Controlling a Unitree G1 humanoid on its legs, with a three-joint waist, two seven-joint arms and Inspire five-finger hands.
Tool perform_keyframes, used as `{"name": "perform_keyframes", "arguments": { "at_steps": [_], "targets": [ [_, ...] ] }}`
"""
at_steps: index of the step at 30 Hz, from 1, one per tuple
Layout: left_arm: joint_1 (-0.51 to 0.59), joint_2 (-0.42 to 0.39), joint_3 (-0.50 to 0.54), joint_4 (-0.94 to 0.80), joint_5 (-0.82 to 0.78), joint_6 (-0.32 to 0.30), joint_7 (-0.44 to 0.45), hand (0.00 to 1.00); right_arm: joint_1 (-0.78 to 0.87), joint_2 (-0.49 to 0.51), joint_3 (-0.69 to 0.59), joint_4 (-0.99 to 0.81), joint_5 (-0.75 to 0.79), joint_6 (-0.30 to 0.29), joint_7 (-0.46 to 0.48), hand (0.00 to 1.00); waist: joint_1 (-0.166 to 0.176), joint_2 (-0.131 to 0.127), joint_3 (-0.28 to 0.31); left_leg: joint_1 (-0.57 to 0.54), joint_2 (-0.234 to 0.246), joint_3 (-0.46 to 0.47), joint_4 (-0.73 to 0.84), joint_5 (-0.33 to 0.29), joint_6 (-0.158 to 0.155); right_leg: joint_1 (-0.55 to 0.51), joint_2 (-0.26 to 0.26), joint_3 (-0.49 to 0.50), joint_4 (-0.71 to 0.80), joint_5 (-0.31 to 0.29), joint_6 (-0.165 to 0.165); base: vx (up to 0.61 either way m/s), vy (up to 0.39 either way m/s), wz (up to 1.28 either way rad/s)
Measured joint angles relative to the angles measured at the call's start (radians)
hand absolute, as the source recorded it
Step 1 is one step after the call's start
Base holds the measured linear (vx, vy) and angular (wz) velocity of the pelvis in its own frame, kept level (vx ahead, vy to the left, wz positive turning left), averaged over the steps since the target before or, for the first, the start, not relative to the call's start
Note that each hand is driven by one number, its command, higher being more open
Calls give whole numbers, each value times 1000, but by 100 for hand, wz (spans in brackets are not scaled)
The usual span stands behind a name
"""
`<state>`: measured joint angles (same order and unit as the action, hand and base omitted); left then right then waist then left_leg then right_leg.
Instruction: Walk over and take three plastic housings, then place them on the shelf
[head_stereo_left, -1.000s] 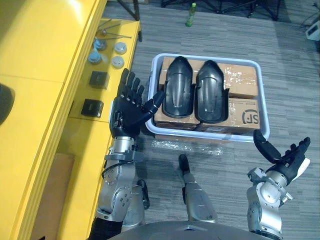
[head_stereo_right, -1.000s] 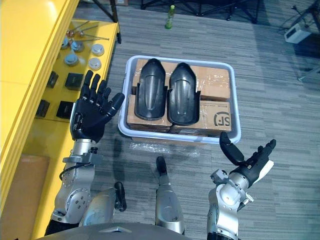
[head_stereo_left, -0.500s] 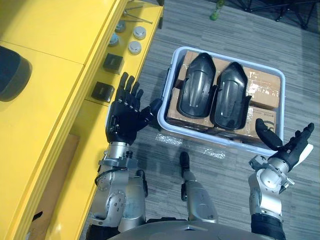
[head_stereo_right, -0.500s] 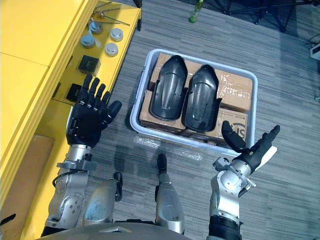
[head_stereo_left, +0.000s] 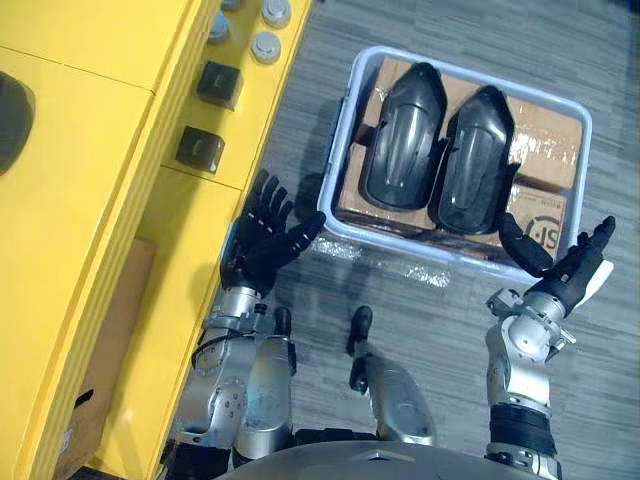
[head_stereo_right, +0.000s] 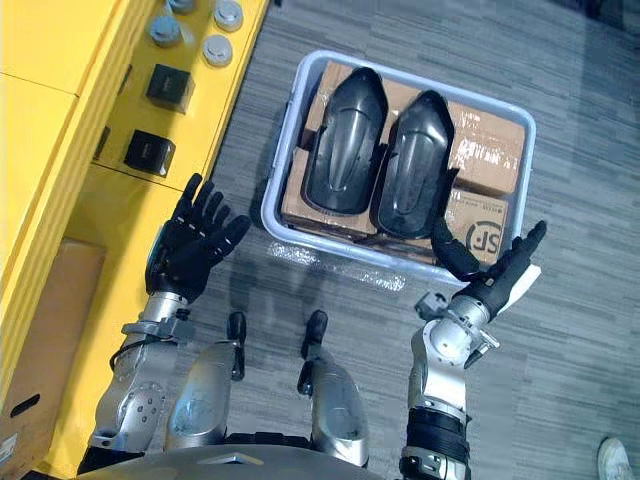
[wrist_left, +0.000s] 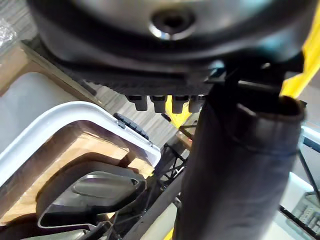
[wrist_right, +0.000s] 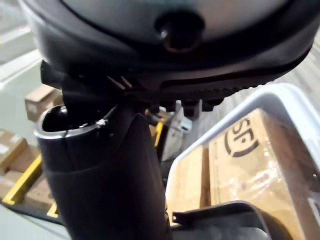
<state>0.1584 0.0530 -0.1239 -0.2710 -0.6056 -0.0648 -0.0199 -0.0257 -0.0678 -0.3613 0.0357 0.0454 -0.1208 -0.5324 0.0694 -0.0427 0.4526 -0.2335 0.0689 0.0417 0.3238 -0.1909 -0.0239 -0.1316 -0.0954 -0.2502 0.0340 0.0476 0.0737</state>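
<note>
Left eye view catches a dark rounded thing (head_stereo_left: 8, 120) on top of the yellow shelf (head_stereo_left: 90, 200), right at the picture's edge, and I can't tell what it is. Right eye view has a white shoe (head_stereo_right: 614, 462) in the corner of the grey floor (head_stereo_right: 560, 380). Left wrist view looks over the bin's rim at one housing from the side. Right wrist view gets the taped cardboard.

Both hands are raised with palms turned inward, fingers straight and spread, holding nothing. The left hand (head_stereo_left: 262, 245) is beside the white plastic bin (head_stereo_left: 340, 135) at its near left corner, and the right hand (head_stereo_left: 560, 278) is at its near right corner.

The bin sits on the floor with cardboard boxes (head_stereo_left: 545, 130) in it, and two black plastic housings (head_stereo_left: 400, 135) (head_stereo_left: 475, 150) lie side by side on top. The shelf's lower level carries two black boxes (head_stereo_left: 198, 148) and some round caps (head_stereo_left: 265, 45).
</note>
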Motion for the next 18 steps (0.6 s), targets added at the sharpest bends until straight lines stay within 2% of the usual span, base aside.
{"name": "perform_keyframes", "arguments": {
  "at_steps": [3,10,18],
  "targets": [
    [-4,-12,7,0,-39,-23,0,100,-8,-58,-8,0,-1,0,1,100,0,2,1,9,-16,-15,5,5,2,12,-11,-7,0,-4,-4,-2,10,4],
    [9,-11,-2,2,-59,-22,-5,100,-72,-106,-14,58,1,8,3,100,-1,8,2,33,-33,-35,2,6,3,29,-26,-10,2,-6,-6,-43,23,-2],
    [6,6,-30,55,-62,-18,-7,100,-233,-284,-51,265,28,104,-4,100,-2,16,6,27,-77,-69,-70,64,21,5,-60,-36,0,3,8,-69,13,11]
  ]
}}
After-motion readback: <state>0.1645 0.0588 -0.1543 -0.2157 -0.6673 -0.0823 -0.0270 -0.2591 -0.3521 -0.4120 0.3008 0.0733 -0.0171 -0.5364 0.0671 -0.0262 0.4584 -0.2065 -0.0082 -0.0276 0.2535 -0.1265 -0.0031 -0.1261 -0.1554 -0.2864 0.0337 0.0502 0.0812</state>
